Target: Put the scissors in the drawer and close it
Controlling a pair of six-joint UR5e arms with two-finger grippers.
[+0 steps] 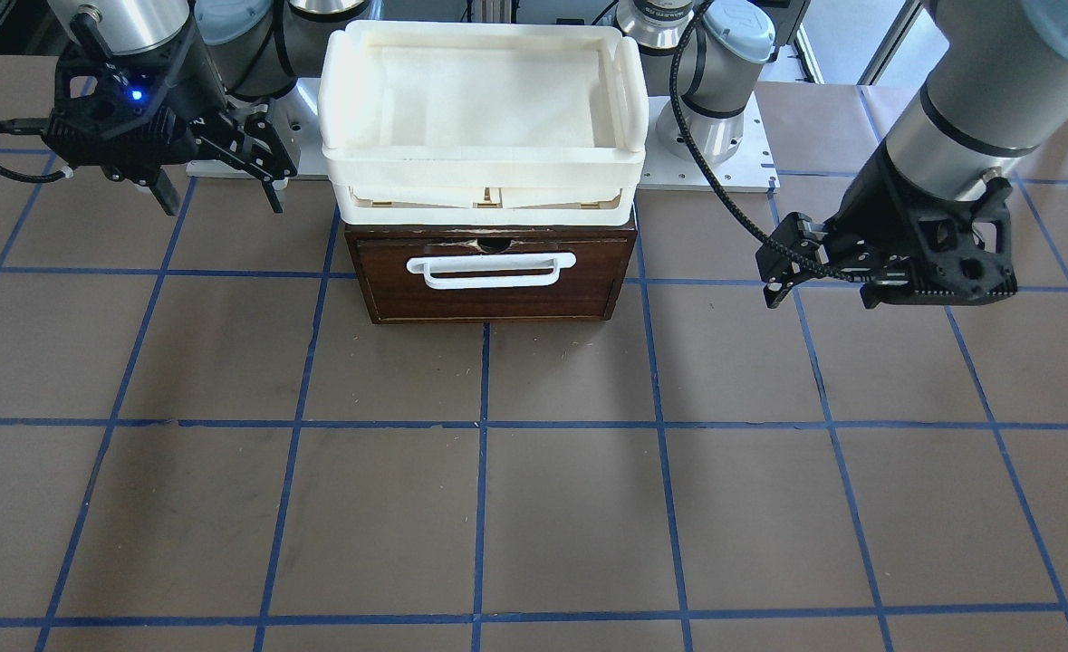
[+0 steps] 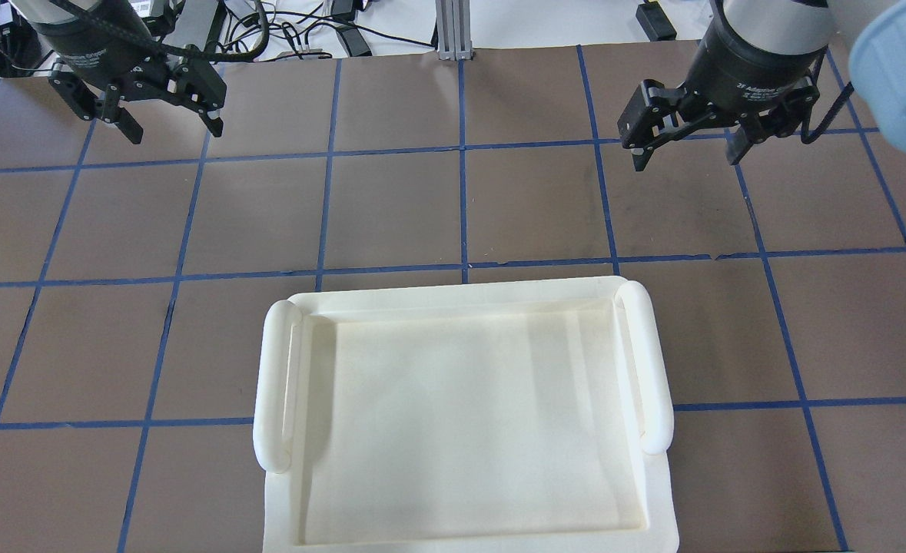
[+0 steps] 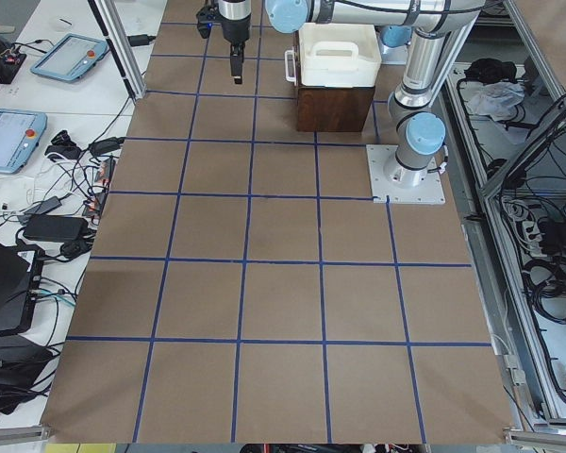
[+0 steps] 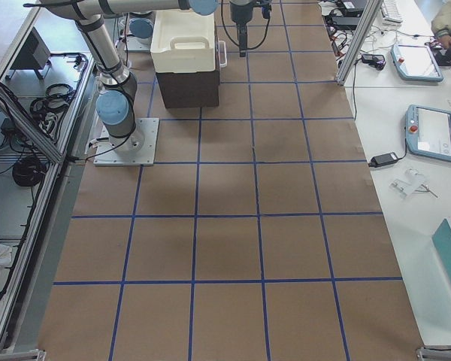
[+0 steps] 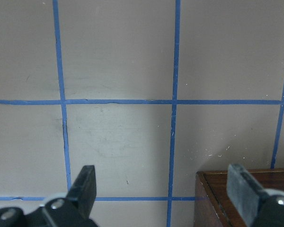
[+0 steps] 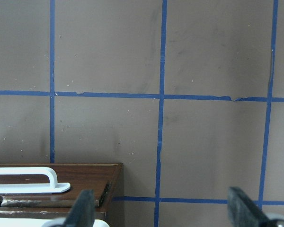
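Observation:
The drawer (image 1: pixel 497 299) is shut in its dark brown cabinet, its white bar handle (image 1: pixel 490 270) facing the front. The scissors are not in view in any frame. My left gripper (image 1: pixel 819 292) is open and empty, hovering above the table beside the cabinet on my left; it also shows in the overhead view (image 2: pixel 168 119). My right gripper (image 1: pixel 221 195) is open and empty on the other side, and shows in the overhead view (image 2: pixel 687 142). The left wrist view shows a cabinet corner (image 5: pixel 246 198). The right wrist view shows the drawer front (image 6: pixel 85 175) and handle (image 6: pixel 23 177).
White plastic trays (image 1: pixel 484 163) are stacked on the cabinet; the top one (image 2: pixel 656 369) hides the cabinet from overhead. The brown table with blue grid lines (image 1: pixel 497 507) stretches out in front. The arm bases (image 1: pixel 715 118) stand behind the cabinet.

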